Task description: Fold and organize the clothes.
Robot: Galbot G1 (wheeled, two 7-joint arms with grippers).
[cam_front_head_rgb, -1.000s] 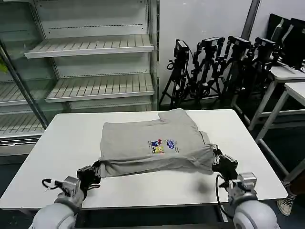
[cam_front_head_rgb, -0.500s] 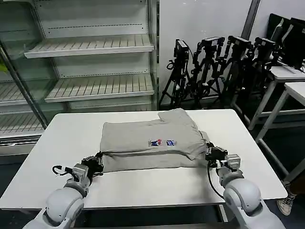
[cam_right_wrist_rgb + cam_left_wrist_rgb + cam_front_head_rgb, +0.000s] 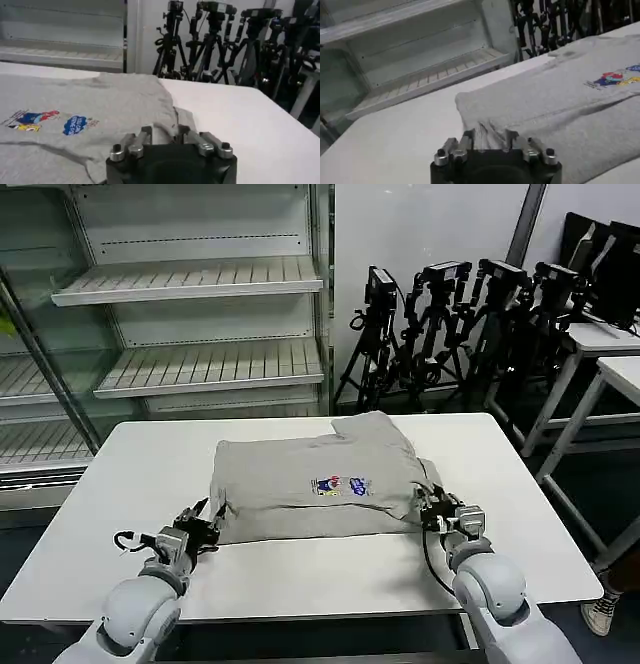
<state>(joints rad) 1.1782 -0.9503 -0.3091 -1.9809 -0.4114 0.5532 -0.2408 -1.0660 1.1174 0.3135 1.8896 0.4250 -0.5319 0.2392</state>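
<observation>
A light grey T-shirt lies folded on the white table, its small multicoloured print facing up. My left gripper is held just above the table at the shirt's near left corner. It is open, with puckered fabric lying between its fingers. My right gripper sits at the near right corner. It is open too, with a ridge of cloth between its fingers. In the wrist views the T-shirt spreads out beyond each gripper.
Bare table top runs along the near edge and on both sides of the shirt. A glass-fronted shelf unit stands behind the table at the left. Camera tripods and another white table stand at the back right.
Both grippers carried the lifted near hem forward and down, laying it flat over the shirt. Their fingers have spread apart, and the fold edge now rests on the table.
</observation>
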